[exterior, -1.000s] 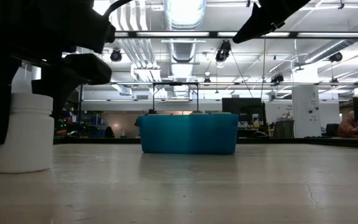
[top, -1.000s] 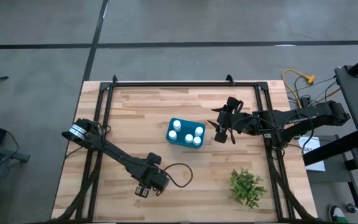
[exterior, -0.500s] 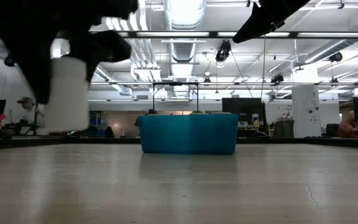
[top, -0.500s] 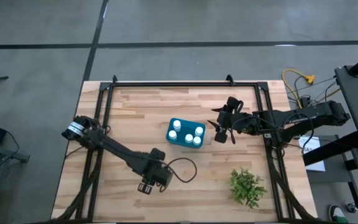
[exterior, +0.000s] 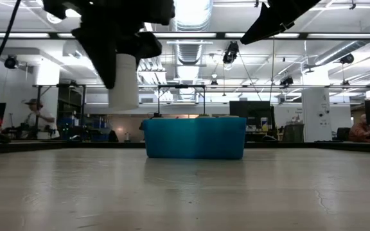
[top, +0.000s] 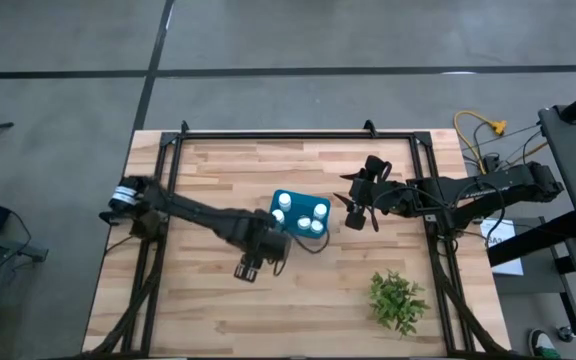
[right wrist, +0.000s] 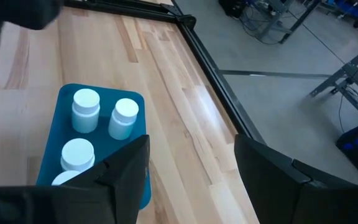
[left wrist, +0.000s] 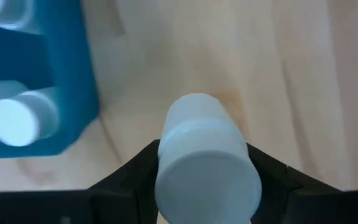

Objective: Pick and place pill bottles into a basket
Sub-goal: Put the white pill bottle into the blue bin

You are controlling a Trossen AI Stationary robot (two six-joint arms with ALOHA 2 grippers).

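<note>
the left gripper hangs above the table just beside the near-left corner of the basket, its fingers clamped on the sides of 1 white pill bottle, which the low view shows lifted clear of the wood. the teal basket sits near the table's middle with 5 capped bottles standing in it. the right gripper waits just right of the basket, fingers part open and holding nothing.
</note>
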